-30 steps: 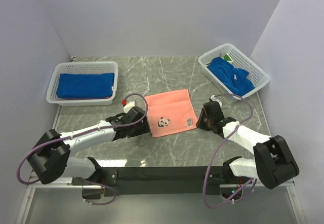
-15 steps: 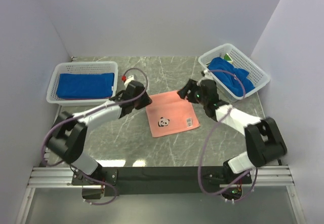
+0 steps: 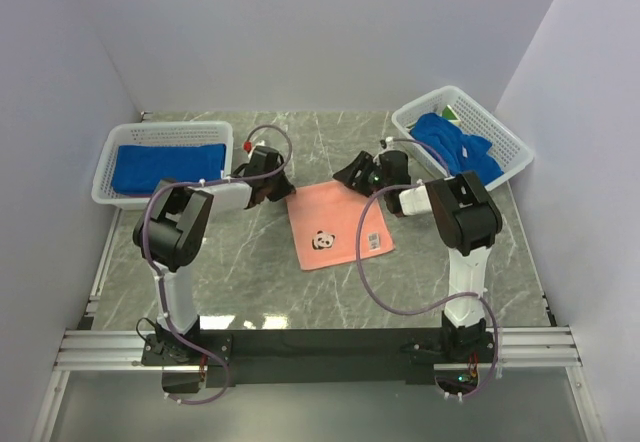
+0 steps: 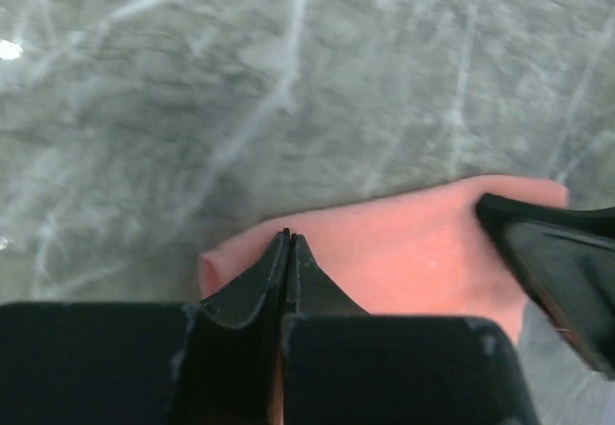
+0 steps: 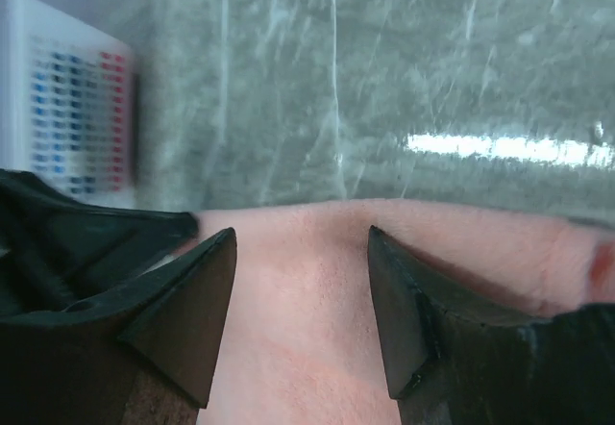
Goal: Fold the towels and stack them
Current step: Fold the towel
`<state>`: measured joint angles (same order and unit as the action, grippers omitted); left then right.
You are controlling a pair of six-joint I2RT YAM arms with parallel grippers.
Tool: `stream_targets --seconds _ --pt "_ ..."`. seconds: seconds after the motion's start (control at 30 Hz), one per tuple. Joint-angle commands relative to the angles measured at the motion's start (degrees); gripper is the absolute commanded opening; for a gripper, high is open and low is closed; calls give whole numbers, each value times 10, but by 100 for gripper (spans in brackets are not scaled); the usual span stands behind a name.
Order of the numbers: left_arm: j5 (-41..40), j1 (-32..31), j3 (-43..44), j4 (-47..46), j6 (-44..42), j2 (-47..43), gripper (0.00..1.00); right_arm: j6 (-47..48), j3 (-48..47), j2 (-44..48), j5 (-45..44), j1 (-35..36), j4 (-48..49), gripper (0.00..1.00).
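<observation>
Arms have swung to the salmon-pink rectangular cloth towel [image 3: 335,224], far edge: left claw [image 4: 288,237] clenched, seemingly on a corner; right claw [image 5: 300,235] released, must close before folding.

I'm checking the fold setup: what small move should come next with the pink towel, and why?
Probably close the right gripper on the far edge of the pink towel. Its jaws stand open astride that edge, while the left gripper looks shut on the other far corner. Both likely need a hold before the edge can be lifted evenly for a fold.
</observation>
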<state>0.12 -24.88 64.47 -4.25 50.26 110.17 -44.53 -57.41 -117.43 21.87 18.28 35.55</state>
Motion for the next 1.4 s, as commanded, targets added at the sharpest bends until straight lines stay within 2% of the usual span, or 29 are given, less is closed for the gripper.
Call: stream_targets --seconds 0.0,0.23,0.4,0.47,0.57,0.7,0.73,0.83,0.93,1.07,1.17,1.37 --pt "25 6 -7 -51 4 11 3 -28 -5 -12 -4 -27 60 65" --pt "11 26 -58 -80 12 25 2 -84 37 -6 -43 -78 60 64" --pt "1 33 -37 -52 -18 8 7 -40 32 35 -52 -81 1 64" --pt "1 33 -10 -35 -38 -8 16 -4 29 72 -60 -80 -32 64" --pt "-20 33 44 -4 -67 -26 32 79 12 136 -94 -70 -129 64" --pt "-35 33 97 41 -94 -60 53 183 -19 206 -137 -37 -294 64" --pt "-36 33 110 41 -100 -79 64 218 -22 228 -152 -14 -321 64" --pt "-39 33 121 88 -109 -128 84 264 -27 260 -207 28 -415 60" --pt "-53 33 114 135 -123 -191 98 281 -18 275 -238 88 -479 53" --pt "-101 33 106 222 -153 -274 99 265 0 281 -256 168 -529 45" --pt "-143 33 89 269 -183 -340 99 240 19 284 -277 201 -544 40" --pt "-209 34 -20 264 -227 -470 99 194 55 266 -291 245 -558 36"
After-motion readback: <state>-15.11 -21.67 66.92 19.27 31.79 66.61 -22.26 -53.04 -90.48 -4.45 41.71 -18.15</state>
